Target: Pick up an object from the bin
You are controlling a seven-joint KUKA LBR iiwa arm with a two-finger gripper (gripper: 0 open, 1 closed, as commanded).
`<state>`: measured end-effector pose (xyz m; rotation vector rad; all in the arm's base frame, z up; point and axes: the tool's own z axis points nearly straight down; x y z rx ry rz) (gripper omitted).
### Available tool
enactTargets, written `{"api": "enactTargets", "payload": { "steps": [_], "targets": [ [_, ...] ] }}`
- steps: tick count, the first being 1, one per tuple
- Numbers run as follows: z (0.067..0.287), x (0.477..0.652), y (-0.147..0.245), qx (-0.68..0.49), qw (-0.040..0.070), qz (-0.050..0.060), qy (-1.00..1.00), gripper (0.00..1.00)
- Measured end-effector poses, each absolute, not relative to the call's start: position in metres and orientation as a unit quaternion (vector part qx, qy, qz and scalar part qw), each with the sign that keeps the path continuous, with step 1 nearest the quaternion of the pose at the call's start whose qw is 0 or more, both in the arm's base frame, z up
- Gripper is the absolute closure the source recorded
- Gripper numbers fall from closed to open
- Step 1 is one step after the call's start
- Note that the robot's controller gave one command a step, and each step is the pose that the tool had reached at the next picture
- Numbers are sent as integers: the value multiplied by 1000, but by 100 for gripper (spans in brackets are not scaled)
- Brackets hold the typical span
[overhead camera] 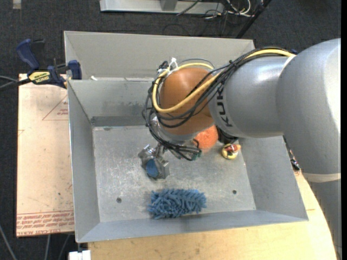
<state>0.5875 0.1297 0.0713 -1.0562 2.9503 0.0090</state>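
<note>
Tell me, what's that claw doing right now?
Gripper low in bin, over small blue object; hold unconfirmed. Blue shaggy cloth nearby, orange ball and yellow toy to the right. Nothing blocking.

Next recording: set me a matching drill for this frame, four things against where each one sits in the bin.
Things:
1. gripper
2. fuzzy blue cloth
3. orange ball
4. small yellow toy

Places:
A. partly tucked under the arm
B. by the near wall of the bin, lowest in the view
C. mid-floor, at a small blue thing
D. farthest right on the floor

Pairs: 1-C, 2-B, 3-A, 4-D.
</note>
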Motion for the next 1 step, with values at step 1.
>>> {"api": "enactTargets", "payload": {
  "steps": [1],
  "targets": [
    [71, 588, 130, -337, 4, 3, 941, 100]
  ]
}}
